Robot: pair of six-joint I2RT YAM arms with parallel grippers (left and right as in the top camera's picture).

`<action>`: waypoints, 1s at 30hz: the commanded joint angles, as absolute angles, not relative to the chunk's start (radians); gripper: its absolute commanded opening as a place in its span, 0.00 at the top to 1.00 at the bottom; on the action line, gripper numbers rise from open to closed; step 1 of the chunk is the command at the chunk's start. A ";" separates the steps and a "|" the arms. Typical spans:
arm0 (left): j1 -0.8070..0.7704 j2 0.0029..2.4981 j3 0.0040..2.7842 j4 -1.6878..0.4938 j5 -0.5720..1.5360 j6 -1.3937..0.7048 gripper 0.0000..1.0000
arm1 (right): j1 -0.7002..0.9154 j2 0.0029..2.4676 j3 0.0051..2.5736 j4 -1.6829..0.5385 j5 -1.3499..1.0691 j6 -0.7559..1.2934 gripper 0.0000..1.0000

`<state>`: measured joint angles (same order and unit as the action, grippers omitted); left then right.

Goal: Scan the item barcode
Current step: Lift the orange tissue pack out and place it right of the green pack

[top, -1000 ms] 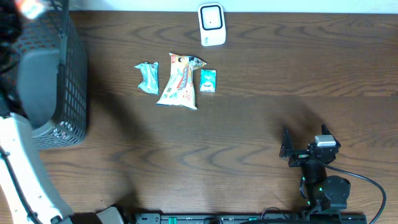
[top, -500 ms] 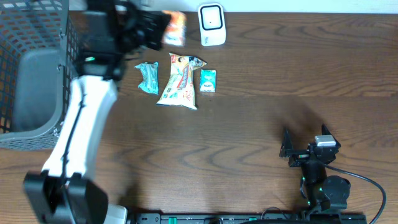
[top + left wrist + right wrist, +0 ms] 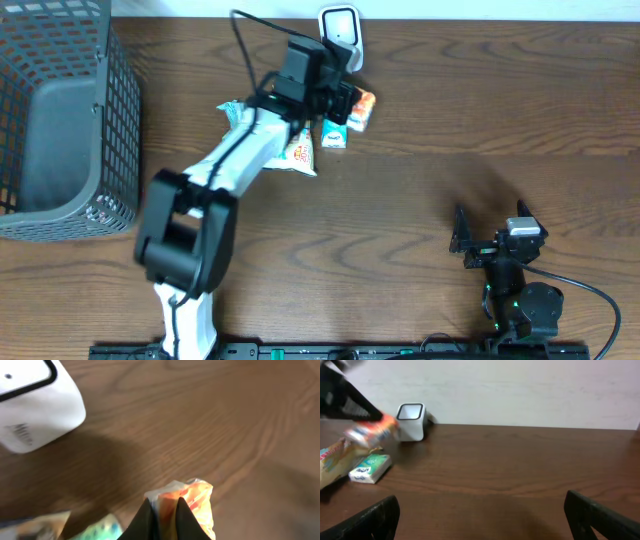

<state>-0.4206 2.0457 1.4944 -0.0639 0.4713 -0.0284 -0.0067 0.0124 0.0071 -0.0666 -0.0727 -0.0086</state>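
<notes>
Across the dark wooden table (image 3: 500, 100), your left arm has swung away from the grey plastic basket with its solid grey bottom (image 3: 122, 110) to the white box-shaped barcode scanner (image 3: 341, 38). A second ago it was over the basket, and half a second ago it was left of the scanner. Now the left pincer (image 3: 160, 512), clamped tight on the small orange-and-white crinkly packet (image 3: 361, 108), holds it off the table, just beside the scanner's front. Setting the packet down on the table looks under way, and you cannot tell whether the barcode faces the window. Your right pincer (image 3: 480, 520) sits spread wide, empty and unmoved.
</notes>
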 commanded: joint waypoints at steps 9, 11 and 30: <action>-0.475 2.166 1.496 0.046 0.264 -0.140 0.79 | 0.001 0.007 0.006 -0.071 -0.069 -0.008 0.01; -0.475 2.166 1.496 0.035 0.260 -0.140 0.74 | 0.001 0.007 0.006 -0.071 -0.069 -0.008 0.01; -0.346 1.834 1.496 -0.053 0.260 -0.139 0.43 | 0.001 0.007 0.006 -0.071 -0.069 -0.008 0.01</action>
